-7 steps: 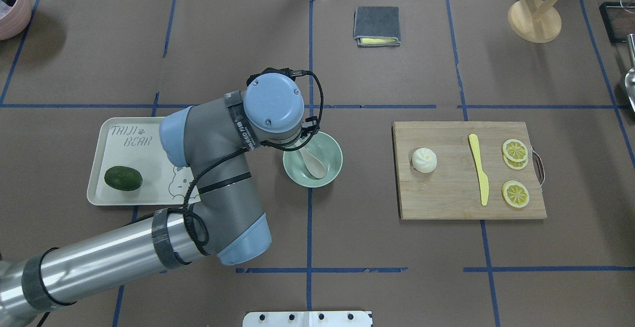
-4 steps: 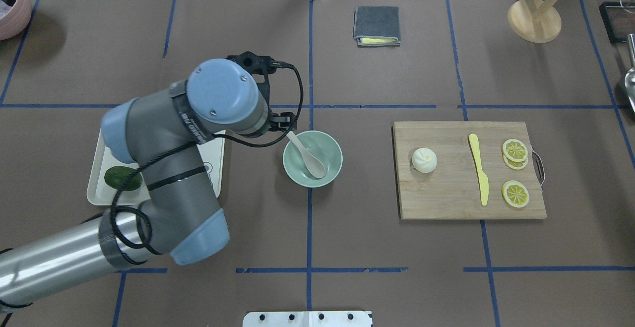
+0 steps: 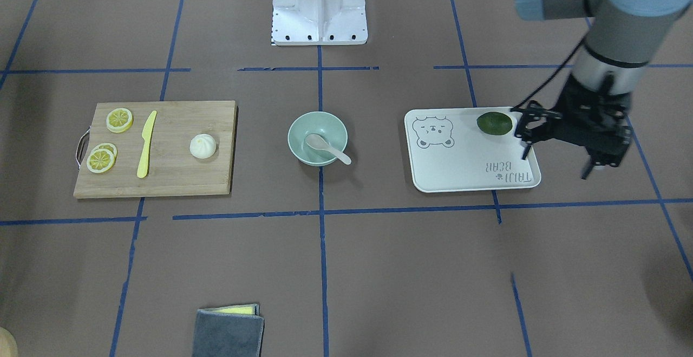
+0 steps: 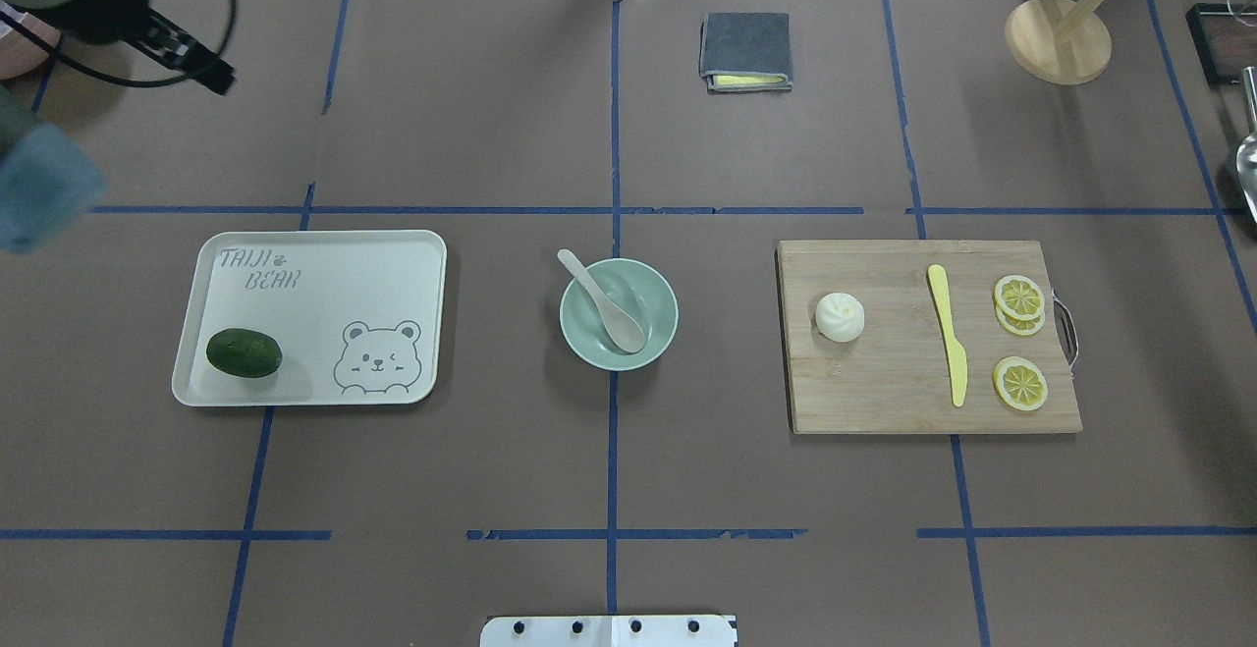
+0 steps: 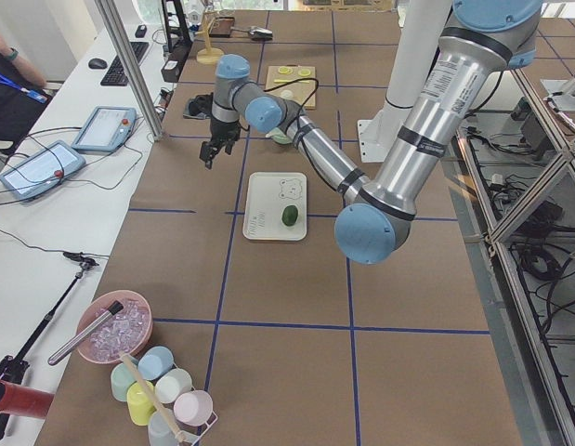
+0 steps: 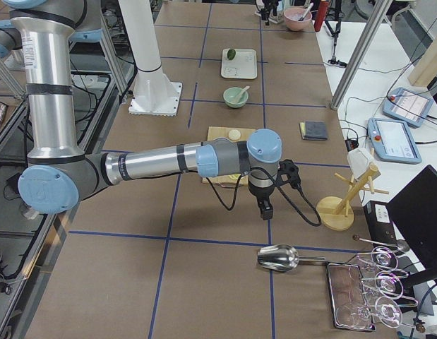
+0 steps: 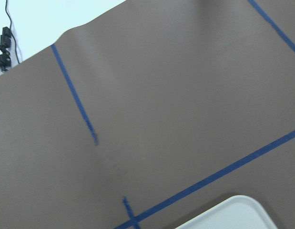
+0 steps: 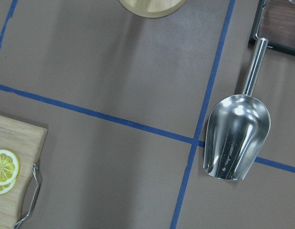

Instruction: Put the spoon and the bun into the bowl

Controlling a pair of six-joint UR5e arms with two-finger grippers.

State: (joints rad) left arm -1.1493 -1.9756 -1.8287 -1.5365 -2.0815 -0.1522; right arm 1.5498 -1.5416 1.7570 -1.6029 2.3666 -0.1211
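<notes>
While the left gripper point(image 3: 555, 161) hangs up in the air with its jaws wide and nothing between them, the spoon point(image 4: 601, 299) lies far off from those jaws. Its scoop is down in the green bowl point(image 4: 660, 328) and its handle leans out over the rim. A white tray point(image 4: 324, 284) with a dark green avocado point(image 4: 244, 352) on it sits closer to the left jaws than the bowl does. The bun point(image 4: 840, 317) is not in the bowl; it sits on the wooden board point(image 4: 884, 382), apart from both grippers but nearer the right gripper point(image 6: 264, 210). That one hangs just past the board's end, over the table near a shiny metal scoop point(image 8: 238, 136) — I cannot tell if its jaws are wide or closed.
</notes>
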